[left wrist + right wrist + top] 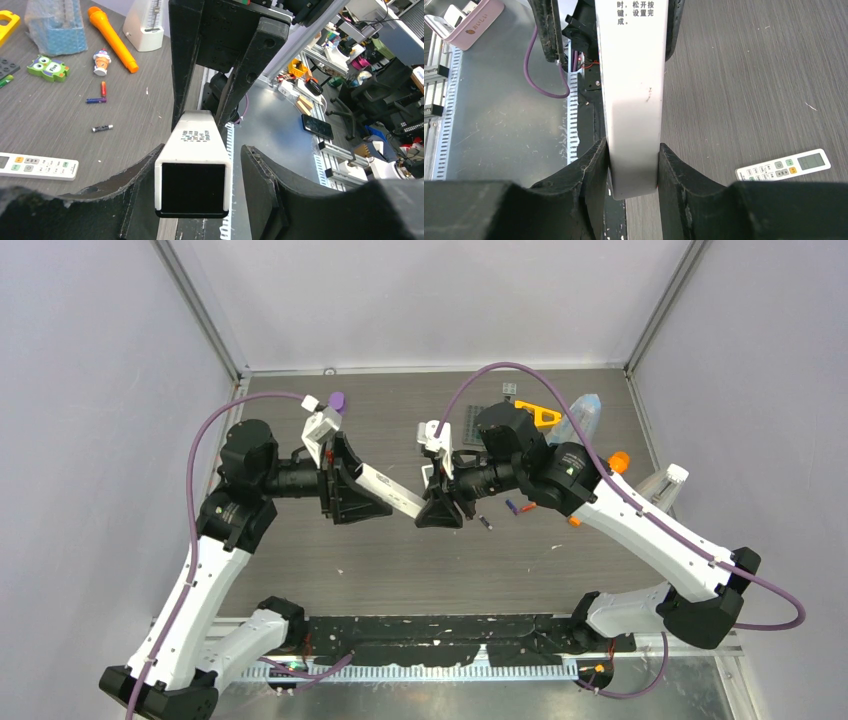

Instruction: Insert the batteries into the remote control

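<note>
Remote (392,493) above tabletop (400,570); left pincer (197,170) around its 9 o'clock end, right pincer (633,165) at 3 o'clock end. Batteries (511,507) on tabletop, 3 o'clock of right pincer.

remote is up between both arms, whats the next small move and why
Probably close the left end effector on the remote control: a gap shows beside one of its fingers, while the right end effector clamps the other end. With both ends gripped, the back cover could be worked open; the batteries lie unloaded on the table.

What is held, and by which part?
The white remote: the right hand pinches one end; the other end sits loosely inside the left hand.
</note>
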`<state>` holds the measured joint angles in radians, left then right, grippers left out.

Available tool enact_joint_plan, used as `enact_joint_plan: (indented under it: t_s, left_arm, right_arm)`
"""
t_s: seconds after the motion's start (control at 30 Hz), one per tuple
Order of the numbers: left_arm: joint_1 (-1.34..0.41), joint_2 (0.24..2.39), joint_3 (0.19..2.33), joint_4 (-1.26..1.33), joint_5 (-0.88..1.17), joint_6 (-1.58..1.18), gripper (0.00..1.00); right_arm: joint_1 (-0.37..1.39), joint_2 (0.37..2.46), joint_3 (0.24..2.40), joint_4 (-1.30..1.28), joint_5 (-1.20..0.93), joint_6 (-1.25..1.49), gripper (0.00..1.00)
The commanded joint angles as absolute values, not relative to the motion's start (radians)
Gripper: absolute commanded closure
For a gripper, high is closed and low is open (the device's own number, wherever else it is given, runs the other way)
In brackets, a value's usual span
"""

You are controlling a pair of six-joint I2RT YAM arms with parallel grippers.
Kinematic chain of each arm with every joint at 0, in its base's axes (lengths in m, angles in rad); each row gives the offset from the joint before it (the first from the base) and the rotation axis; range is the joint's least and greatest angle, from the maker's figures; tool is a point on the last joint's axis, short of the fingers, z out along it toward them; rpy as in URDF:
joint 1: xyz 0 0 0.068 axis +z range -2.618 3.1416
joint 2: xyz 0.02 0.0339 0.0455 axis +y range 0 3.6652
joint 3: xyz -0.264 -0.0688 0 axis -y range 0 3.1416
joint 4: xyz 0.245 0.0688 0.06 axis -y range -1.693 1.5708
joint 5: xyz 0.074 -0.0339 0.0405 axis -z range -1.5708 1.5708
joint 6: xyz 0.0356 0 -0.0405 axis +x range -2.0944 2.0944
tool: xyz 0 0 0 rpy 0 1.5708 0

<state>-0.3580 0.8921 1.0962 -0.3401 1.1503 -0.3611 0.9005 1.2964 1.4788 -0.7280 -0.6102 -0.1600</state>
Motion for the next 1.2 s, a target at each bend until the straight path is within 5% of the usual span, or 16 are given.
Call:
enact_joint_plan:
  t_s: [0.0, 0.3, 0.4, 0.5, 0.57, 0.63, 0.67, 0.73, 0.8, 1.03, 1.17]
  left_arm:
    - [-0.359, 0.893, 1.097, -0.288, 1.132, -0.384, 0.45]
    - [-0.359, 0.905, 1.095, -0.27, 1.125, -0.406, 0.57]
    - [-0.359, 0.906, 1.09, -0.264, 1.137, -0.409, 0.74]
    - [-0.359, 0.906, 1.084, -0.258, 1.147, -0.409, 1.0]
    - [-0.359, 0.9, 1.072, -0.244, 1.15, -0.404, 1.0]
    - [-0.359, 0.888, 1.058, -0.226, 1.145, -0.393, 1.0]
    - [-0.359, 0.879, 1.05, -0.217, 1.145, -0.382, 1.0]
    - [-0.359, 0.845, 1.018, -0.166, 1.136, -0.365, 1.0]
    - [-0.359, 0.802, 0.984, -0.12, 1.096, -0.336, 1.0]
    - [-0.359, 0.624, 0.761, 0.347, 0.991, -0.341, 1.0]
    - [-0.359, 0.61, 0.757, 0.402, 0.966, -0.345, 1.0]
  right_arm:
    - [0.901, 1.285, 1.481, -0.687, -0.605, -0.176, 0.89]
    - [0.901, 1.282, 1.478, -0.694, -0.604, -0.185, 0.9]
    - [0.901, 1.282, 1.476, -0.695, -0.604, -0.187, 0.91]
    - [0.9, 1.28, 1.474, -0.693, -0.582, -0.177, 0.9]
    - [0.901, 1.275, 1.474, -0.687, -0.553, -0.156, 0.84]
    - [0.899, 1.257, 1.459, -0.661, -0.524, -0.126, 0.62]
    - [0.9, 1.246, 1.442, -0.629, -0.51, -0.088, 0.4]
    - [0.896, 1.205, 1.408, -0.561, -0.447, 0.002, 0.16]
    - [0.889, 1.125, 1.354, -0.457, -0.416, 0.112, 0.01]
    - [0.798, 1.04, 1.201, -0.086, -0.432, 0.686, 0.05]
    - [0.787, 1.084, 1.221, -0.025, -0.477, 0.823, 0.05]
